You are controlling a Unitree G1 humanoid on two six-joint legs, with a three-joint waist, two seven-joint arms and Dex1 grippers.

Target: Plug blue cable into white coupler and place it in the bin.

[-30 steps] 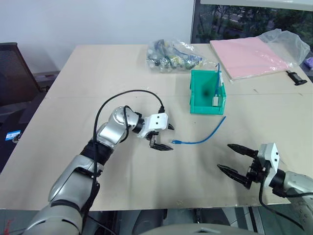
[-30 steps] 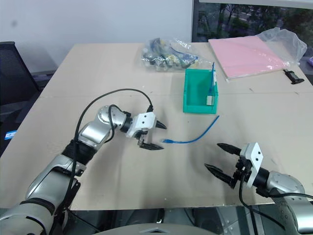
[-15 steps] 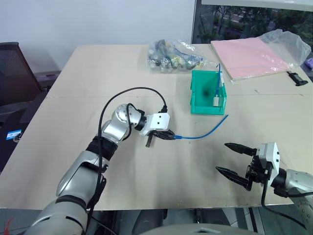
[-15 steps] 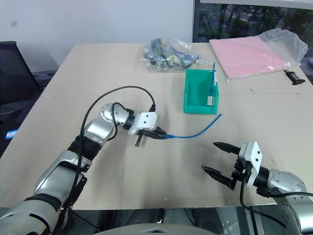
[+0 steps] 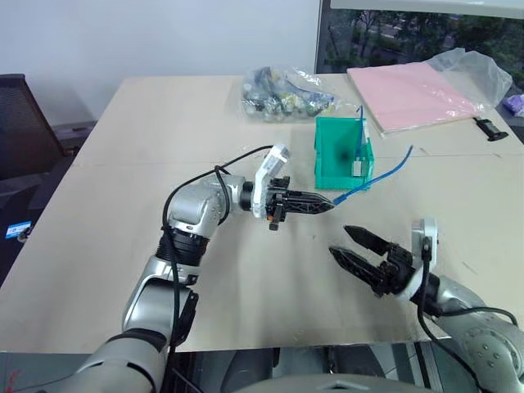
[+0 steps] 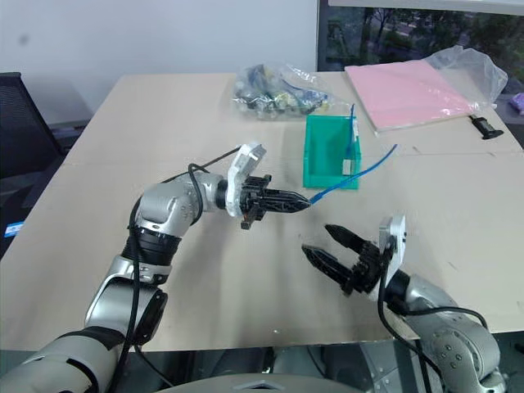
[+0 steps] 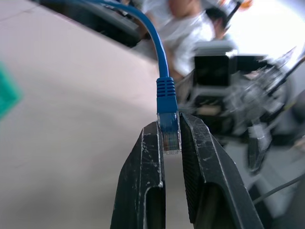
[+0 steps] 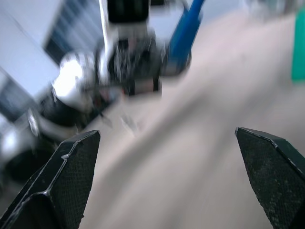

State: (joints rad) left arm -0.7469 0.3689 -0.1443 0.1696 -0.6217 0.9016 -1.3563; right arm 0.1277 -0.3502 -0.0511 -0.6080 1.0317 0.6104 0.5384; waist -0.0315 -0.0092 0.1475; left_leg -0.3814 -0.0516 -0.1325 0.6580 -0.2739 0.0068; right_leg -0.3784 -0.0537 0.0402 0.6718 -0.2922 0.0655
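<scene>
My left gripper points level toward the right above the table and is shut on the clear plug of the blue cable. The cable arcs up and away past the right side of the teal bin. A small white coupler rests inside the bin against its right wall, with a blue strand rising above it. My right gripper hovers open just below and to the right of the left fingertips, with nothing between its fingers. The right wrist view shows the blurred left gripper and the cable ahead.
A clear bag of mixed parts lies behind the bin. A flat pink pad and crumpled clear plastic sit at the back right, with a small black item beside them. A dark chair stands left of the table.
My left gripper shut on the cable's plug, lifted it off the table and turned to point right. The cable's free end swung up beside the bin. My open right gripper rose and moved left.
</scene>
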